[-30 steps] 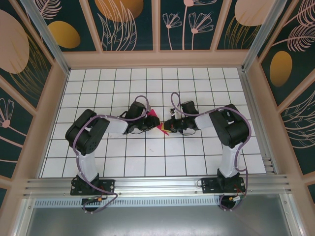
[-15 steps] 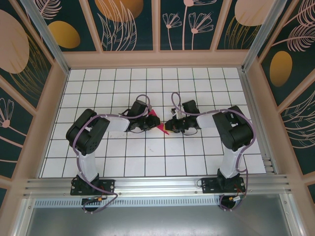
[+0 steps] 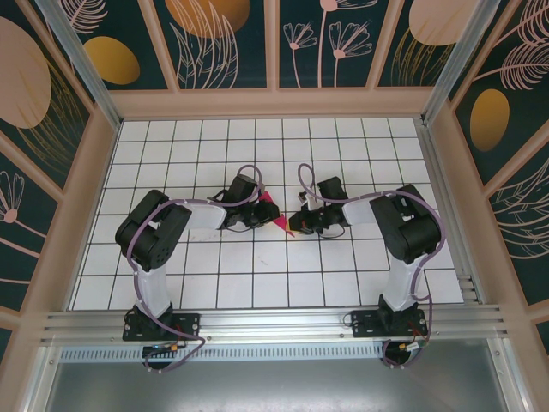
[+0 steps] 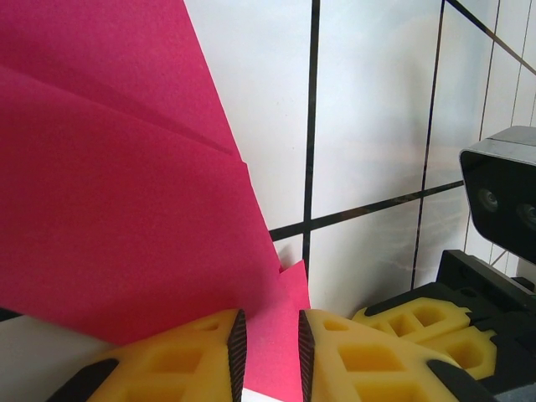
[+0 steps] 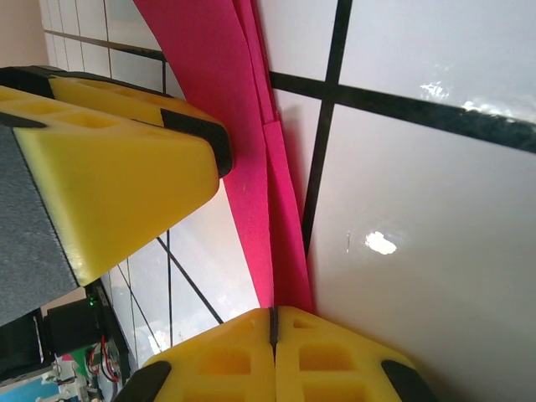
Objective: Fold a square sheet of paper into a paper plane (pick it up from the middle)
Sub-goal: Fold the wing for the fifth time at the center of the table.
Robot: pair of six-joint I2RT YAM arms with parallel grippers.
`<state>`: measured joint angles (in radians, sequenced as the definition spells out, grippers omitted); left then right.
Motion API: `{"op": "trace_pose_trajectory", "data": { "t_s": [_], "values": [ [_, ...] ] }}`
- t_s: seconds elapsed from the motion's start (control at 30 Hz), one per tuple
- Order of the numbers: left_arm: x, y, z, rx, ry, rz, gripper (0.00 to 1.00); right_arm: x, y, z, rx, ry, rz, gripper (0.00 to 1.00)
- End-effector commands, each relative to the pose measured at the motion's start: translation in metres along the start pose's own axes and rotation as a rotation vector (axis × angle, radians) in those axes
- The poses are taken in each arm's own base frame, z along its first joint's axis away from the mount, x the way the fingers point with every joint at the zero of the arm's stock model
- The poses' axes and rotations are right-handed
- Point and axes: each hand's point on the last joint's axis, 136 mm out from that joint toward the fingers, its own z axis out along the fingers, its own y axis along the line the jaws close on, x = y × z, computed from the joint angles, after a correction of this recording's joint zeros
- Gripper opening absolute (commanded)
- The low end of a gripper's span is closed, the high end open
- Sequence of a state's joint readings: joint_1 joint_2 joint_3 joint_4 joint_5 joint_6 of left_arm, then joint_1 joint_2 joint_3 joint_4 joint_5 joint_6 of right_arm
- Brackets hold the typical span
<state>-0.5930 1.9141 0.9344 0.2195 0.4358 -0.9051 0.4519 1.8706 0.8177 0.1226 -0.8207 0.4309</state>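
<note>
Two grippers meet at the middle of your white grid table [image 3: 171, 146], both at one pink paper [image 3: 276, 216] that is creased into overlapping folds. From above, your left gripper [image 3: 267, 218] reaches in from 9 o'clock and your right gripper [image 3: 294, 224] from 3 o'clock, with the paper slanting between them from 11 to 5 o'clock. On your left wrist camera the paper [image 4: 126, 209] fans out toward 10 o'clock, and the yellow fingers [image 4: 184, 360] at 6 o'clock are apart around a layered corner; the right gripper's fingers [image 4: 419, 327] sit at 4 o'clock. On your right wrist camera the fingers [image 5: 335, 360] at 6 o'clock are pressed together on the paper's narrow end, and the strip [image 5: 243, 126] runs up to 12 o'clock past a left finger [image 5: 117, 176] at 9 o'clock
</note>
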Motion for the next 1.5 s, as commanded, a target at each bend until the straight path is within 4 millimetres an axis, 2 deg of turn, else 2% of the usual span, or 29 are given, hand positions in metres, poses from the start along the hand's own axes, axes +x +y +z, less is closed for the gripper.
{"op": "trace_pose_trajectory", "data": {
  "t_s": [0.0,0.1,0.27,0.53,0.77,0.87,1.13,1.33,1.47],
  "values": [
    [0.005,0.055,0.006,-0.198,-0.007,-0.034,0.28,0.012,-0.012,-0.004,0.051,0.022,0.024,0.09],
    [0.004,0.056,0.006,-0.2,-0.007,-0.034,0.28,0.016,-0.011,-0.007,0.056,0.029,0.013,0.11],
    [0.004,0.055,0.007,-0.201,-0.006,-0.033,0.27,0.024,-0.022,-0.004,0.082,0.047,0.032,0.12],
    [0.003,0.057,0.006,-0.211,-0.007,-0.03,0.27,0.029,-0.043,-0.002,0.166,0.054,0.067,0.04],
    [0.002,0.055,0.006,-0.211,-0.008,-0.028,0.27,0.027,-0.022,-0.011,0.152,0.042,0.007,0.09],
    [0.002,0.055,0.006,-0.209,-0.007,-0.028,0.28,0.032,-0.023,-0.009,0.161,0.057,0.0,0.1],
    [0.003,0.058,0.006,-0.22,-0.006,-0.03,0.28,0.043,-0.042,-0.008,0.226,0.067,0.04,0.05],
    [0.003,0.06,0.006,-0.227,-0.007,-0.031,0.27,0.037,-0.025,-0.017,0.201,0.036,0.005,0.12],
    [0.003,0.06,0.007,-0.23,-0.007,-0.032,0.28,0.039,-0.021,-0.019,0.195,0.04,-0.011,0.14]
  ]
}}
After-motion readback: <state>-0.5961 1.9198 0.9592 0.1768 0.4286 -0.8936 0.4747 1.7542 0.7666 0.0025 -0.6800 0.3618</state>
